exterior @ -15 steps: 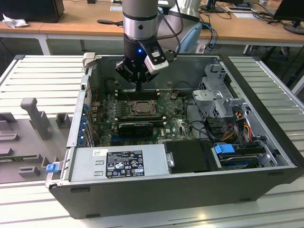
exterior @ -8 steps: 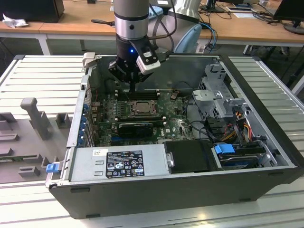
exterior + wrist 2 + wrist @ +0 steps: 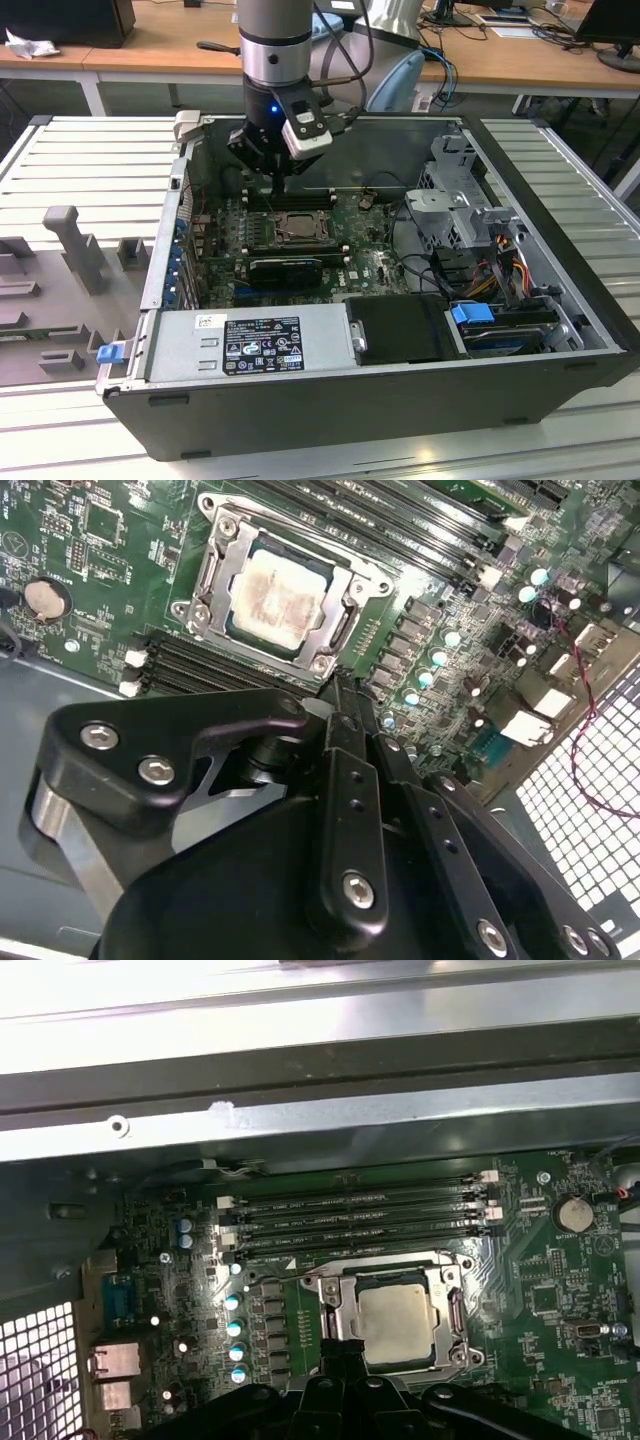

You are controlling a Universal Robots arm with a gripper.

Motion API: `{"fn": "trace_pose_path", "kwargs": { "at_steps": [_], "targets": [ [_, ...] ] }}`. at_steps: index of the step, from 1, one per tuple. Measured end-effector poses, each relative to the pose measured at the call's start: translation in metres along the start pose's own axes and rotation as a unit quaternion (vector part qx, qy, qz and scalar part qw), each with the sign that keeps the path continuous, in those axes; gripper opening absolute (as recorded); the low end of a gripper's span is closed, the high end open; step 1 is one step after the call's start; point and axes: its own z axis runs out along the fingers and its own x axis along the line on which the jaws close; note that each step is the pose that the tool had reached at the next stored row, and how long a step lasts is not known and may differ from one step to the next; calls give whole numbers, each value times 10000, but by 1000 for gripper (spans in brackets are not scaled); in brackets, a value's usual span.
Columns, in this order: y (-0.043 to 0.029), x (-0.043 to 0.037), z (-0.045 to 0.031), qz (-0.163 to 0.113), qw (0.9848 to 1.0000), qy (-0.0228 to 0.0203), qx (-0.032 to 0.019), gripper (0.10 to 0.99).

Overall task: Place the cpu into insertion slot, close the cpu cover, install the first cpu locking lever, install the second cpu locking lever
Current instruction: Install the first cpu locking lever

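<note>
exterior view shows the gripper [image 3: 281, 188] in the upper middle of the frame. it hangs inside the open computer case [image 3: 350, 425], just above the green board [image 3: 378, 265]. in the second wrist view its fingers [image 3: 352, 780] are pinched together with nothing between them, and the tips sit just beside a corner of the cpu cover [image 3: 213, 580]. the cover lies flat around the cpu [image 3: 275, 600]. the cpu rests in the insertion slot [image 3: 295, 228], a little left of the frame's middle. long black memory slots [image 3: 360, 1215] run close beside it.
</note>
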Motion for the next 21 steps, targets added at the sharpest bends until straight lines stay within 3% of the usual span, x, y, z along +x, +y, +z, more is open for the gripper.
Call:
{"fn": "trace_pose_path", "kwargs": {
  "at_steps": [3, 6, 7, 12, 17, 21],
  "targets": [
    [-4, 30, 0, 0, 10000, 0, 0, 106],
    [-14, 141, 37, 0, 10000, -4, -1, 106],
    [-21, 220, 65, 0, 10000, -6, 1, 106],
    [0, 390, 94, -3, 10000, -7, -1, 106],
    [93, 443, 124, -18, 10000, -6, -1, 106],
    [210, 464, 159, -44, 10000, -4, -1, 106]
  ]
}}
